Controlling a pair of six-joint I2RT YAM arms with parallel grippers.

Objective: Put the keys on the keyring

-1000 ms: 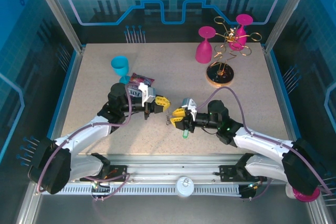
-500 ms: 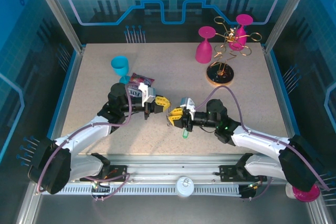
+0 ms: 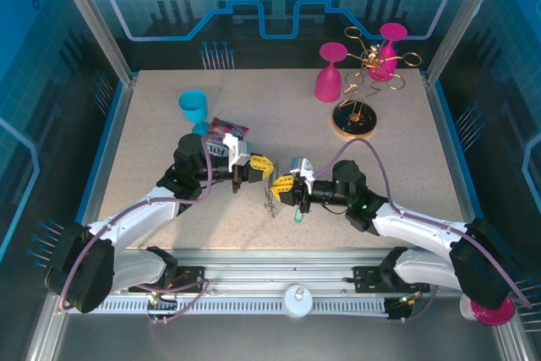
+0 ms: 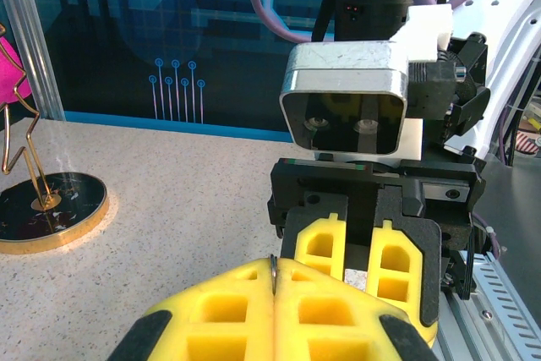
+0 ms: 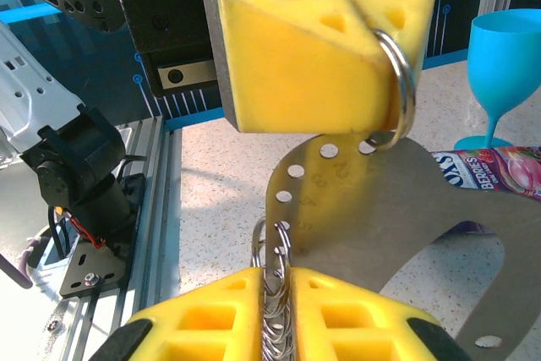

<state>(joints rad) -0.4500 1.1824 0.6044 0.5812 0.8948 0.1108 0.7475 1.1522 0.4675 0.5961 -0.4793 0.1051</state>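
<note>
- Speckled beige bench is sitting inside a blue-walled enclosure, with both arms reaching in from the near edge and meeting just short of its middle.
- Left claw is pressing its yellow pads fully together. The left wrist view is showing a thin metal edge pinched in the seam between them.
- That edge is belonging to a wire ring through a hole of the keyring, a flat grey plate with a row of small holes. It is hanging down from the left claw, lifted off the bench, between the two claws.
- This single wire ring is looping around the left claw's tip, next to the plate's upper end.
- Right claw is facing the left one tip to tip, narrowed onto a coil of small wire rings that is lying against the plate's edge.
- Green-tagged key is lying on the bench, just below the right claw in the top view.
- Blue cup and purple snack packet are standing behind the left arm.
- Gold wire rack and pink glass are occupying the far right corner.
</note>
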